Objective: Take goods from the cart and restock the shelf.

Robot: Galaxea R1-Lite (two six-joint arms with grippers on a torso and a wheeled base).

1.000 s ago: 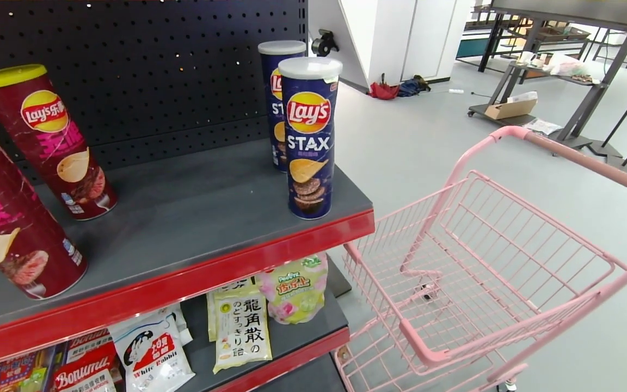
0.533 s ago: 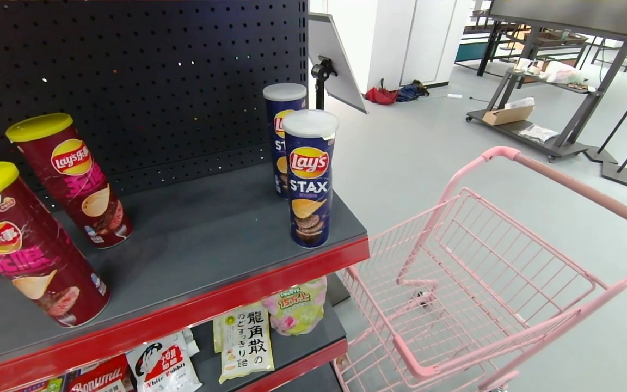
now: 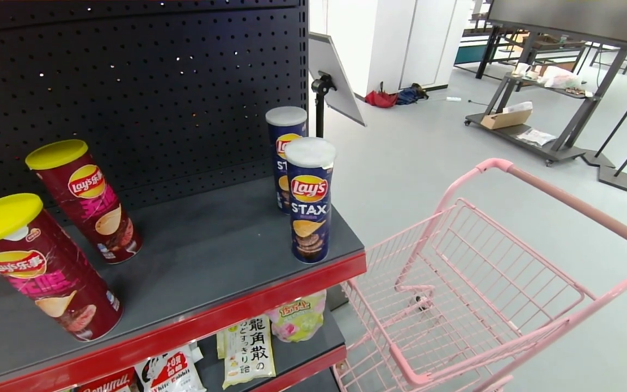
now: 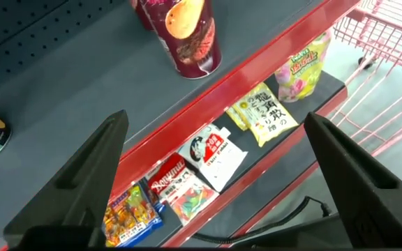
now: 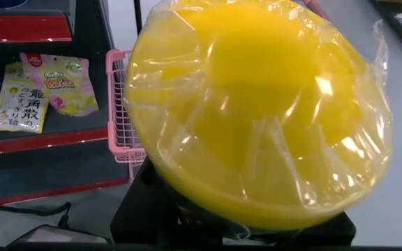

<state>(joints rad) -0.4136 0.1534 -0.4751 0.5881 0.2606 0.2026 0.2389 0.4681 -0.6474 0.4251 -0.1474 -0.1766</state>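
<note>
Yellow-lidded can, gripped in right hand, beside pink cart

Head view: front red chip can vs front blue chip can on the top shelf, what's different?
Body: the front red can is dark red with pink print; the front blue can is navy. Lid: the red can's is yellow, the blue can's white. Place: red can sits at the top shelf's left, blue can at its right end. Both stand on their bases, lids on.

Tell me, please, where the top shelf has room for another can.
The widest bare patch for the yellow-lidded can lies on the top shelf between the red cans and the blue cans. The lower shelf is crowded with snack bags.
</note>
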